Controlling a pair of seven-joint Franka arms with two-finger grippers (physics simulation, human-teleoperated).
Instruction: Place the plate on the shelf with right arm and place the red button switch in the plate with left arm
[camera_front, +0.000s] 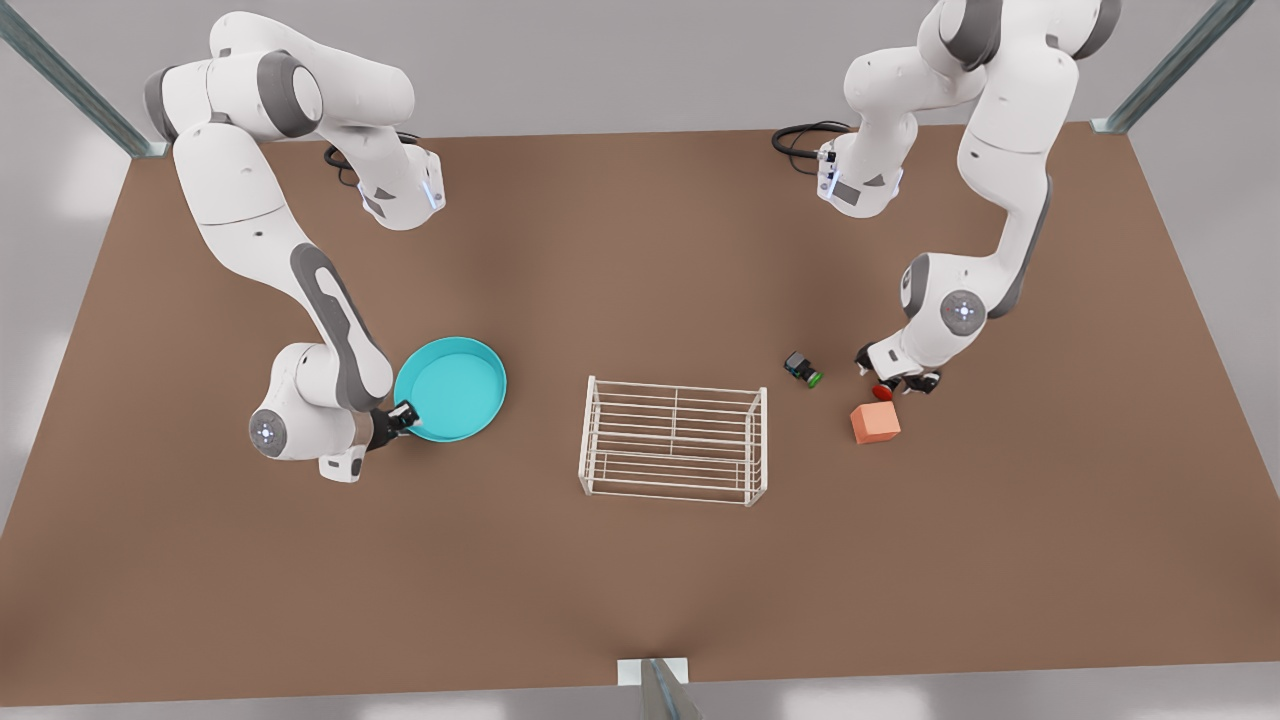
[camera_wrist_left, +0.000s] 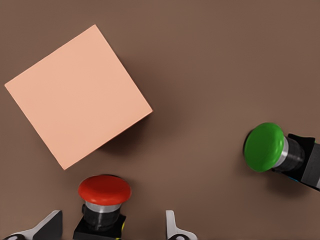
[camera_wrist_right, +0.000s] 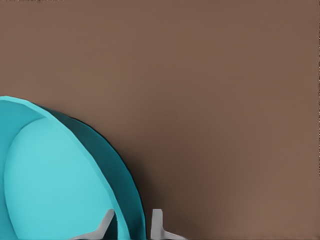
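Observation:
The turquoise plate (camera_front: 450, 390) lies flat on the table at the front view's left. My right gripper (camera_front: 405, 418) is at its near rim, shut on the plate (camera_wrist_right: 50, 180) wall, one finger inside and one outside (camera_wrist_right: 132, 220). The white wire shelf (camera_front: 675, 440) stands in the middle of the table. At the front view's right my left gripper (camera_front: 890, 385) is low over the red button switch (camera_front: 883, 391). There the left gripper (camera_wrist_left: 110, 220) is open, its fingers on either side of the red button switch (camera_wrist_left: 104, 190) with a gap on each side.
A salmon-orange cube (camera_front: 875, 423) (camera_wrist_left: 77, 97) sits just in front of the red switch. A green-capped switch (camera_front: 803, 369) (camera_wrist_left: 265, 147) lies on its side between the shelf and the left gripper. Brown table stretches wide in front of the shelf.

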